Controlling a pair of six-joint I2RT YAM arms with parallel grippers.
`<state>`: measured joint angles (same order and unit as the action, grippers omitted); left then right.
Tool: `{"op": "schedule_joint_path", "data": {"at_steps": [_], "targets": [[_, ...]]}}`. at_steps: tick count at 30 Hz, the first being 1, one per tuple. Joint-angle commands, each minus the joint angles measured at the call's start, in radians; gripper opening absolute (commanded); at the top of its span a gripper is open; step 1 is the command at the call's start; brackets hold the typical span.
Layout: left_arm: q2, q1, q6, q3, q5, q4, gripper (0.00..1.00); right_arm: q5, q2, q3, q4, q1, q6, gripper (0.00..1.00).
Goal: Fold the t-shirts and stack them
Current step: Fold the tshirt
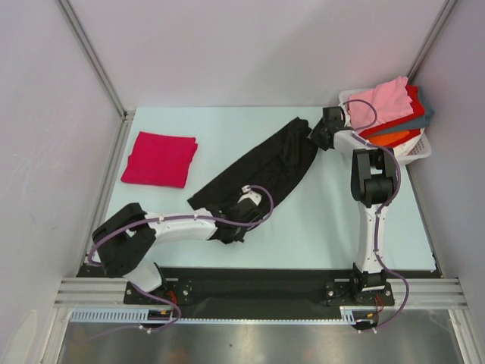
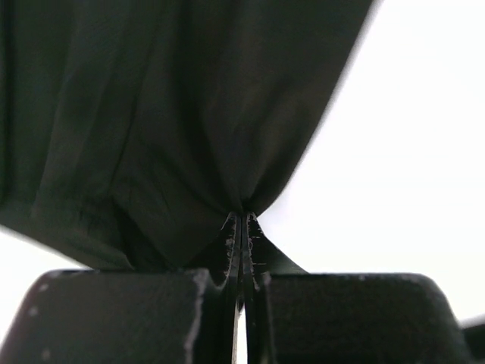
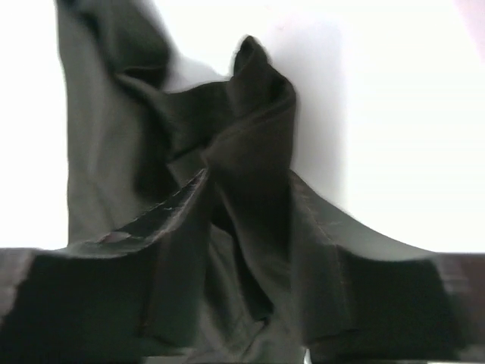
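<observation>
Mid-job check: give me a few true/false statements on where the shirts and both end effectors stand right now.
1. The left end effector is shut on the black t-shirt. True.
2. The magenta-red t-shirt sits in the basket. False: it lies folded on the table, far left, away from the basket.
3. The black t-shirt is neatly folded. False: it lies stretched diagonally between the two end effectors.
4. A pink shirt tops the pile in the basket. True.
5. The right end effector hangs clear of the black t-shirt. False: it is at the shirt's far end, with cloth between its fingers.
</observation>
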<state>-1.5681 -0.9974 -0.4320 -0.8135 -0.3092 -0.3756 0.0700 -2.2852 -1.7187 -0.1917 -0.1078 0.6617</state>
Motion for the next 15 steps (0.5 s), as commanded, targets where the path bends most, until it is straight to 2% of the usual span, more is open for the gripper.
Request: {"op": "schedule_joint_path", "data": {"at_steps": [1,2,3,7,12,15], "targets": [[-0.012,-0.095,-0.073,-0.048,0.182,0.027,0.0,0.086,-0.007,-0.006,-0.075,-0.004,-0.02,0.44],[-0.021,-0.105,-0.08,-0.059,0.189,0.03,0.0,0.094,-0.004,-0.001,-0.072,-0.003,-0.02,0.39],[-0.042,-0.116,-0.085,-0.082,0.202,0.03,0.0,0.103,0.0,0.001,-0.075,-0.003,-0.024,0.29],[-0.087,-0.185,-0.111,-0.125,0.232,0.058,0.0,0.18,0.001,-0.018,-0.107,0.008,-0.027,0.16],[-0.15,-0.253,-0.171,-0.22,0.269,0.121,0.01,0.212,-0.008,-0.051,-0.129,0.014,-0.048,0.15],[-0.176,-0.267,-0.191,-0.269,0.302,0.176,0.08,0.205,-0.025,-0.076,-0.132,0.008,-0.065,0.16]]}}
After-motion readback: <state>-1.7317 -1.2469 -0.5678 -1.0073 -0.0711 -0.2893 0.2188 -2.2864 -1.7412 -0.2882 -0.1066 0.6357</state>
